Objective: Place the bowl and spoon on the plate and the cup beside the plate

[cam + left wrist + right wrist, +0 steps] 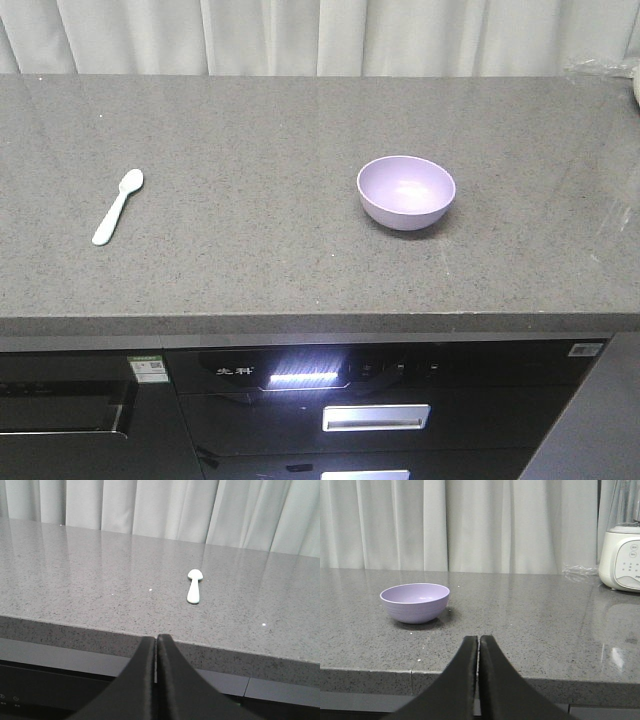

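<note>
Two tools [157,637] [478,638], one spoon [118,207], one bowl [406,193]

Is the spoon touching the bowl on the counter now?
Apart. The front view shows the spoon lying far to the left of the bowl, with a wide stretch of counter between them.

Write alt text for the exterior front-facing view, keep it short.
A pale purple bowl sits upright and empty on a grey speckled countertop, right of centre; a small pale spoon lies flat well to its left. White curtains hang behind, and dark appliance fronts sit below the counter edge.
</note>
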